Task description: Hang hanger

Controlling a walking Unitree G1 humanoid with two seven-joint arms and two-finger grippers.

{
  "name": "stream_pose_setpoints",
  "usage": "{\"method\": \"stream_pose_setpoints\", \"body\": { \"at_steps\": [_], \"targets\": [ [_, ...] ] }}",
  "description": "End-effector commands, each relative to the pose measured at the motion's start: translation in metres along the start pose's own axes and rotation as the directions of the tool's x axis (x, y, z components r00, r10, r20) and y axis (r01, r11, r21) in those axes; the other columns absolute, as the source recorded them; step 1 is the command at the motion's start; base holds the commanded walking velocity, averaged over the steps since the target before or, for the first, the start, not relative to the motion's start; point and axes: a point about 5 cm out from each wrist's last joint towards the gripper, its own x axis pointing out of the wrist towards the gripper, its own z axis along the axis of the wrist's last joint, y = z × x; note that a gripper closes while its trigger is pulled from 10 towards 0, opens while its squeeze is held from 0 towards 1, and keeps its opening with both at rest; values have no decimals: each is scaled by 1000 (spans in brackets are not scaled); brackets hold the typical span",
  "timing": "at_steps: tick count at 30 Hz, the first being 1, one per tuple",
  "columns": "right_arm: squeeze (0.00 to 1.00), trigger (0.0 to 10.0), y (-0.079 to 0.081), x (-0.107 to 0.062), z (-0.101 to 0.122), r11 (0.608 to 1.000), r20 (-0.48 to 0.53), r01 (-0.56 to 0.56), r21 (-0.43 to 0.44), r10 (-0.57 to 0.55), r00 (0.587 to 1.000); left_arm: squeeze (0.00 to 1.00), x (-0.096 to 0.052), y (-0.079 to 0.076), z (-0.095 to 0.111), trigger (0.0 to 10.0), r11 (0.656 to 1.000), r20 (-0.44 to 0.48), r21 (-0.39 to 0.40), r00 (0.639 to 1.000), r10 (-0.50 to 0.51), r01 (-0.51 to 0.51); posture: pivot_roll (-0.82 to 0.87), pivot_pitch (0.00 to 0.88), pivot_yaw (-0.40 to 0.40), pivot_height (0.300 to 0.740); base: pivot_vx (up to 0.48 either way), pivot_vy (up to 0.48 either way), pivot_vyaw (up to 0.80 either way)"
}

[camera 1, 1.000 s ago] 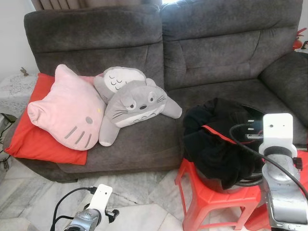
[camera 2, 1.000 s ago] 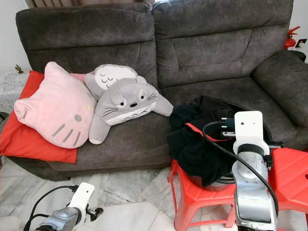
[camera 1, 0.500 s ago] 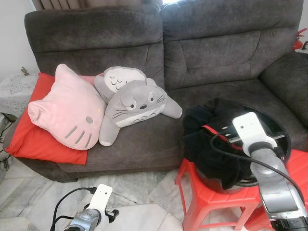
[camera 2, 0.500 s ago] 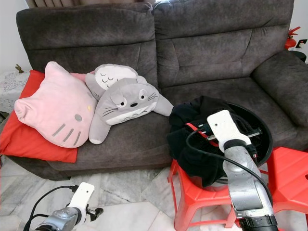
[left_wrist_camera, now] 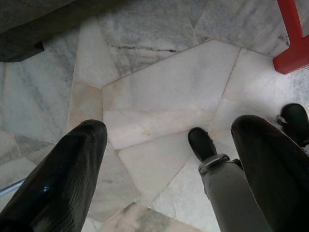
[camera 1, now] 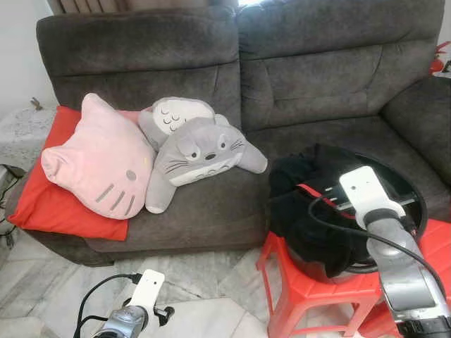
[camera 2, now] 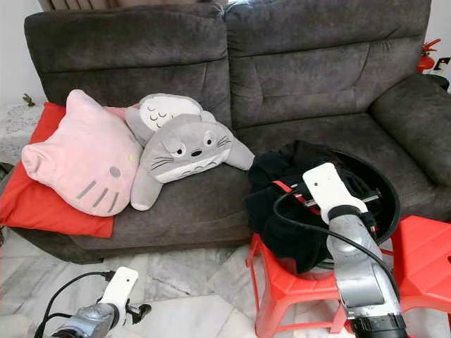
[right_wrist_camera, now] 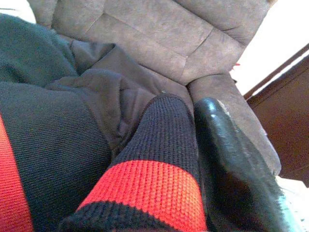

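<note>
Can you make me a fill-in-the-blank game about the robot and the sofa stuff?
1. The black clothes are piled in a round basin on a ___ stool.
2. The pink cat pillow lies on a ___ cushion.
3. The right gripper is pushed into the ___ clothes.
4. The left gripper hangs over the ___ floor.

Missing words: red; red; black; marble

Dark grey sofa (camera 1: 310, 84) in matt, short-napped cloth, slightly mottled. Pink cat cushion (camera 1: 95, 158) and grey plush toy (camera 1: 201, 151) in soft, fuzzy fabric; red cushion (camera 1: 42, 204) beneath in smooth matt cloth. Black garment (right_wrist_camera: 58, 145) of coarse ribbed knit with red knitted band, matt. Red stool (camera 1: 310, 296) in smooth, slightly shiny plastic. Floor (left_wrist_camera: 159, 87) of polished pale marble slabs, veined. Black fingers (right_wrist_camera: 236, 164) glossy, scuffed. Right arm (camera 2: 359, 282) in brushed silver metal.
</note>
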Motion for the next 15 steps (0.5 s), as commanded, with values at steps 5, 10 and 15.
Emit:
{"method": "stream_pose_setpoints", "body": {
  "at_steps": [5,10,15],
  "targets": [
    [1000,10000,-5,-9,-3,998,-25,45,48,-44,999,0,-1,5,-6,10000,1000,-25,5,1000,8,-8,-243,0,82,740,0,0,0],
    [1000,10000,-5,-13,-6,997,-40,60,55,-58,998,0,-1,5,-6,10000,1000,-25,6,1000,6,-6,-243,0,82,740,0,0,0],
    [1000,10000,-2,-16,-7,996,-49,56,63,-53,997,0,-1,5,-5,10000,1000,-24,7,1000,5,-5,-244,0,82,740,0,0,0]
  ]
}}
